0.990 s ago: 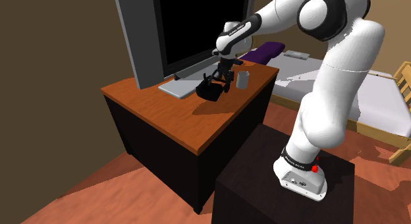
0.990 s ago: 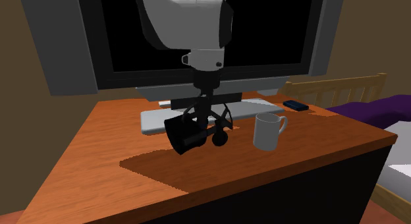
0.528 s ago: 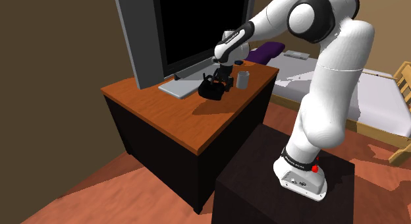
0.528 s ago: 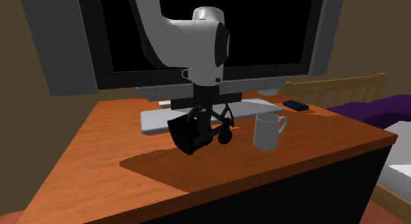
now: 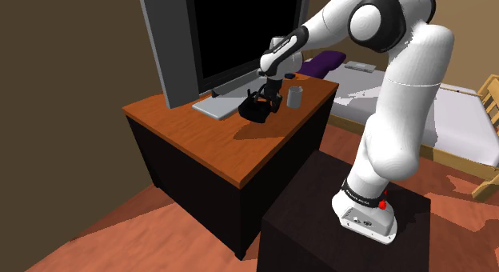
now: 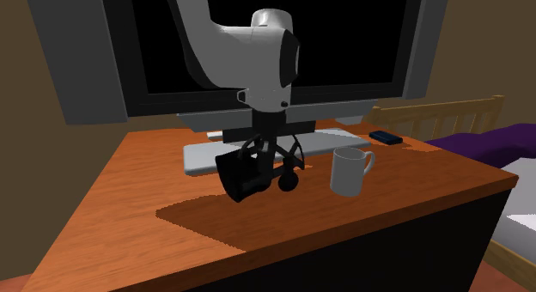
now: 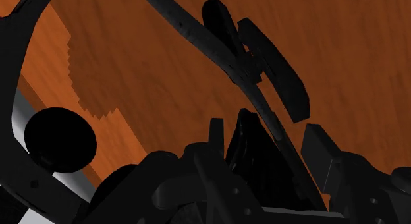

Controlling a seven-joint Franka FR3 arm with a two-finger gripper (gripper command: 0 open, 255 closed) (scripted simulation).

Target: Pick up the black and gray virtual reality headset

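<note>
Second exterior view: one pincer (image 6: pixel 268 153) clamped on one black headset (image 6: pixel 240 177), beside one white mug (image 6: pixel 348 172).

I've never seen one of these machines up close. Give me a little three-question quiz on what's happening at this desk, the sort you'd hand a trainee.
1. True or false: the mug lies on its side.
2. What does the hand grip? A: the headset. B: the mug. C: nothing.
3. Fill in the gap: in the second exterior view, the mug stands on that view's ___ of the headset.

Key: 1. False, it stands upright. 2. A. 3. right.
</note>
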